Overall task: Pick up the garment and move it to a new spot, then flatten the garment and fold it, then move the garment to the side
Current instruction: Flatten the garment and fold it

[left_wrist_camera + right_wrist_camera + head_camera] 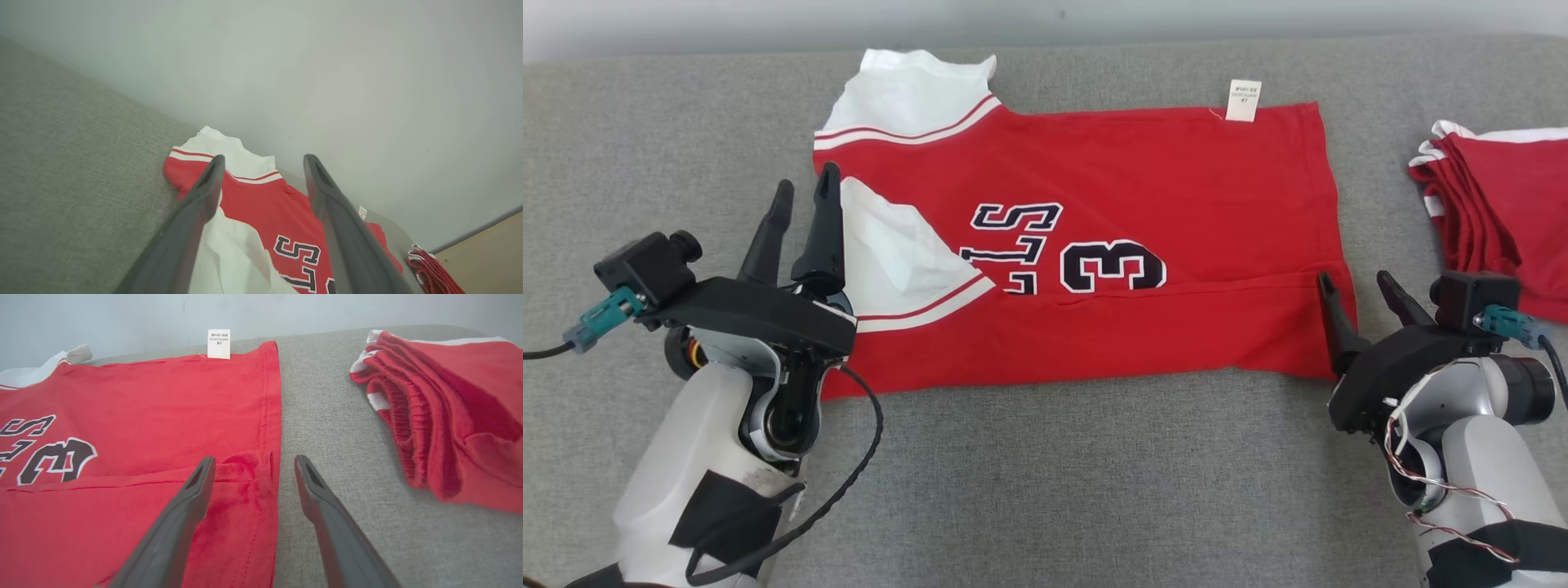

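- Left claw (807, 180) stands open and empty over the red jersey's (1143, 180) white-sleeved end.
- Right claw (1356, 279) gapes at the hem corner.
- Jersey lies partly folded on a gray fabric surface (1045, 474), beside a pile of red clothes (1503, 204).

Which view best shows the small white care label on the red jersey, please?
Right wrist view: the small white care label is largest, unobstructed, on the red jersey. Head view shows it tiny; left wrist view, a sliver.

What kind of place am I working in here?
Probably an indoor test setup: a grey fabric-covered surface against a plain pale wall, with a red jersey laid out and a folded red garment beside it.
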`<state>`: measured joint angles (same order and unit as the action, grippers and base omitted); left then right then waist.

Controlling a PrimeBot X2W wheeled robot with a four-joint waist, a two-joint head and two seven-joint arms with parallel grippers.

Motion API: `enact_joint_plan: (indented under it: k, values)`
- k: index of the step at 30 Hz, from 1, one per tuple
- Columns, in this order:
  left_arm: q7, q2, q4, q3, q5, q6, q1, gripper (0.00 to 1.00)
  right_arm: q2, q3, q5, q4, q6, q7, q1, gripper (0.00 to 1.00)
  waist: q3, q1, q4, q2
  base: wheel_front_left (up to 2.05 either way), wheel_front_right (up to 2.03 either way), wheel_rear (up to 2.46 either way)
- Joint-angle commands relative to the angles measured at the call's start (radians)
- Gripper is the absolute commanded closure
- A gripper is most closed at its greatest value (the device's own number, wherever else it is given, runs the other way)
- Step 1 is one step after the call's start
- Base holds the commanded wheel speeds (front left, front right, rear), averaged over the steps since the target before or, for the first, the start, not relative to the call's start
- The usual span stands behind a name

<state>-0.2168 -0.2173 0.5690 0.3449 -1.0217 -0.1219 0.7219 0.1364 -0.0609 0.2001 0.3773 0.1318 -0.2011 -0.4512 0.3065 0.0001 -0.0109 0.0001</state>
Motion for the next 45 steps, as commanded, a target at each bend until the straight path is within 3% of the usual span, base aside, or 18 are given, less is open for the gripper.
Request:
enact_joint_plan:
  k: [1, 5, 10, 15, 23, 30, 37, 38, 39, 40, 45]
  values:
    - [-0.013, -0.011, 0.001, 0.001, 0.023, 0.001, -0.001, 0.0, 0.003, -0.007, -0.008, -0.003, -0.003, 0.0, 0.013, 0.0, -0.012, -0.0001, 0.002, -0.0001, 0.0, 0.0, 0.0]
    - [-0.042, -0.038, -0.023, -0.002, 0.103, 0.014, -0.063, 0.0, -0.006, -0.067, -0.018, -0.043, -0.003, -0.048, 0.068, 0.0, -0.038, -0.0001, 0.003, -0.0001, 0.0, 0.0, 0.0]
    - [-0.049, -0.082, -0.08, 0.008, 0.227, 0.093, -0.19, 0.0, -0.031, -0.15, -0.073, -0.143, -0.003, -0.15, 0.165, 0.0, -0.059, -0.0001, 0.005, -0.0001, 0.0, 0.0, 0.0]
    - [-0.048, -0.101, -0.088, 0.034, 0.281, 0.156, -0.291, 0.0, -0.067, -0.192, -0.118, -0.228, -0.003, -0.178, 0.225, 0.0, -0.053, -0.0001, 0.005, -0.0001, 0.0, 0.0, 0.0]
    - [-0.043, -0.087, -0.03, 0.092, 0.369, 0.224, -0.289, 0.0, -0.085, -0.189, -0.198, -0.212, -0.003, -0.174, 0.186, 0.0, -0.013, -0.0001, 0.015, -0.0001, 0.0, 0.0, 0.0]
    - [-0.044, -0.067, 0.002, 0.107, 0.374, 0.222, -0.272, 0.0, -0.086, -0.129, -0.169, -0.139, -0.003, -0.173, 0.148, 0.0, 0.002, -0.0001, 0.022, -0.0001, 0.0, 0.0, 0.0]
    - [-0.04, -0.056, 0.039, 0.111, 0.369, 0.216, -0.256, 0.0, -0.087, -0.154, -0.152, -0.154, -0.003, -0.151, 0.137, 0.0, -0.006, -0.0001, 0.02, -0.0001, 0.0, 0.0, 0.0]
    - [-0.039, -0.055, 0.043, 0.112, 0.366, 0.214, -0.255, 0.34, -0.088, -0.144, -0.13, -0.155, -0.003, -0.151, 0.138, 0.0, -0.008, -0.0001, 0.018, -0.0001, 0.0, 0.0, 0.0]
    - [-0.039, -0.053, 0.047, 0.113, 0.366, 0.215, -0.254, 0.57, -0.087, -0.132, -0.11, -0.155, -0.003, -0.153, 0.142, 0.0, -0.008, -0.0001, 0.016, -0.0001, 0.0, 0.0, 0.0]
    - [-0.039, -0.051, 0.049, 0.113, 0.365, 0.216, -0.255, 0.65, -0.087, -0.121, -0.095, -0.155, -0.003, -0.157, 0.146, 0.0, -0.008, -0.0001, 0.014, -0.0001, 0.0, 0.0, 0.0]
    - [-0.04, -0.049, 0.06, 0.115, 0.364, 0.213, -0.246, 0.56, -0.086, -0.096, -0.079, -0.14, -0.003, -0.159, 0.149, 0.0, -0.003, -0.0001, 0.009, -0.0001, 0.0, 0.0, 0.0]
